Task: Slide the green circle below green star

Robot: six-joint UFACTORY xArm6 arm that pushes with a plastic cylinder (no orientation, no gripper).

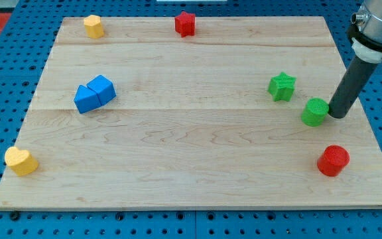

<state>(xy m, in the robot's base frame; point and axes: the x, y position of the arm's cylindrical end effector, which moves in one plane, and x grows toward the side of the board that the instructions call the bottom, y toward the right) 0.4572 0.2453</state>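
Observation:
The green circle [315, 111] lies on the wooden board at the view's right. The green star [282, 86] sits up and to the left of it, a short gap apart. My tip [335, 115] is at the circle's right side, touching it or nearly so. The dark rod rises from there toward the view's top right corner.
A red circle [333, 160] lies below the green circle near the bottom right. Two blue blocks [94, 93] sit together at the left. A yellow heart [21, 160] is at bottom left, a yellow block [93, 26] at top left, a red star [185, 23] at top centre.

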